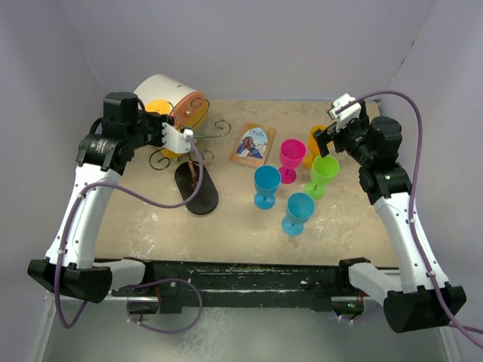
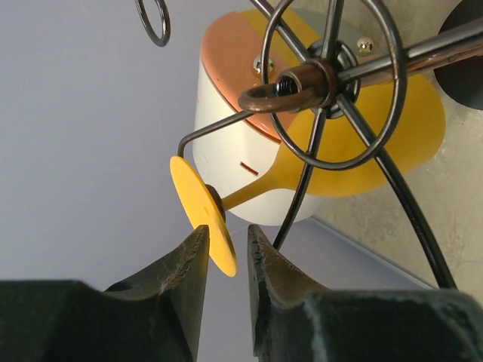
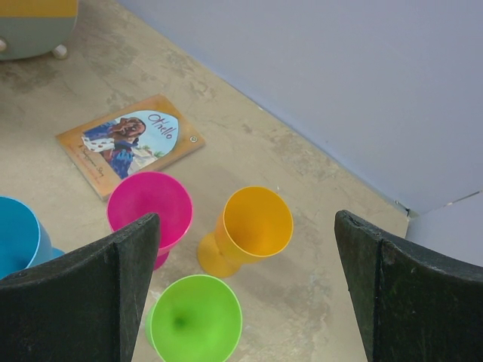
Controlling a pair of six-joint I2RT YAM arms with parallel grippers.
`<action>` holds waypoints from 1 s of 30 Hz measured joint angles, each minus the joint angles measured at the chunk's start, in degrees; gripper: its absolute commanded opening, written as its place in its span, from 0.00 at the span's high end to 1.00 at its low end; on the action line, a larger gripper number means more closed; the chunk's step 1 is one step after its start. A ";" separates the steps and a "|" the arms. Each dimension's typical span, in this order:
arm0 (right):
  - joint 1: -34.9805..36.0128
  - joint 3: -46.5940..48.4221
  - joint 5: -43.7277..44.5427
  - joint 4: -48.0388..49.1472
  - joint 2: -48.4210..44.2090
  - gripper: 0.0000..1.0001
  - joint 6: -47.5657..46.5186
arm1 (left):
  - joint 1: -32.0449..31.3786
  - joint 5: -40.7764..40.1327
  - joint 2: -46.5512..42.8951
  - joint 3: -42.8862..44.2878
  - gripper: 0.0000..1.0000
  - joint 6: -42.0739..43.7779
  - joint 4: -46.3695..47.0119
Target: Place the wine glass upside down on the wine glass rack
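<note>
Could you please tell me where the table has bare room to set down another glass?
The near strip between the rack's black base and the nearest blue glass is bare, as is the back edge beyond the book. It is crowded among the five glasses right of centre, and around the rack with the white cylinder at back left.

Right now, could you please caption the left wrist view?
Yellow plastic wine glass hooked by its stem on the dark wire rack, foot inside the slightly open left claw.
</note>
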 measured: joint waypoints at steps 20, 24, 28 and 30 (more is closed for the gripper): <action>0.00 0.02 -0.02 -2.84 0.07 0.00 -2.12 | 0.00 2.67 -2.54 -0.52 0.36 -4.02 1.03; 0.00 0.02 -0.02 -3.19 0.35 0.00 -2.40 | 0.00 3.17 -2.69 -0.15 0.32 -5.44 0.98; 0.02 0.02 -0.02 -3.52 0.52 0.00 -2.60 | 0.00 4.02 -2.75 0.52 0.28 -7.08 0.72; 0.00 0.02 -0.04 -3.56 0.72 0.00 -2.75 | 0.00 4.55 -2.86 0.74 0.26 -8.07 0.42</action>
